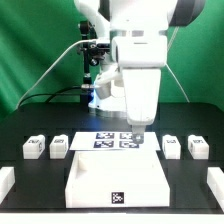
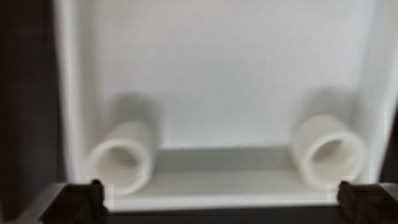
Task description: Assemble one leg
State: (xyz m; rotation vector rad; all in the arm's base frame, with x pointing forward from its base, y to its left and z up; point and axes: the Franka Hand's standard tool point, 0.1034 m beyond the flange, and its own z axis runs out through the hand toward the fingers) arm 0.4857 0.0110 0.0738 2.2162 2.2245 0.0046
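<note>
tool (image 1: 137, 133): we see it pointing straight down from the arm (image 1: 140, 75), over the far edge of the panel, where the panel meets the marker board.
tool state: in the wrist view the tool (image 2: 222, 196) has its two dark fingertips (image 2: 80, 197) spread wide apart, and they grip nothing.
panel (image 1: 115, 172): a large flat white piece lying on the black tabletop (image 1: 45, 190), directly under the tool and reaching from it toward the camera; it carries a small tag on its front face.
panel in the wrist view (image 2: 222, 70): its raised rim and flat inner face fill the picture below the tool.
sockets: two round white sockets stand on the panel's inner face, one (image 2: 121, 160) close to each fingertip, the other at (image 2: 326, 152).
marker board (image 1: 108, 140): it lies flat just behind the panel, beside the tool tip; the tool touches nothing.
legs: four small white blocks rest on the tabletop, well apart from the tool and none held.
legs toward the exterior view's left of the tool: the inner left leg (image 1: 60, 146) and the outer left leg (image 1: 33, 146).
legs toward the exterior view's right of the tool: the inner right leg (image 1: 171, 146) and the outer right leg (image 1: 197, 146).
</note>
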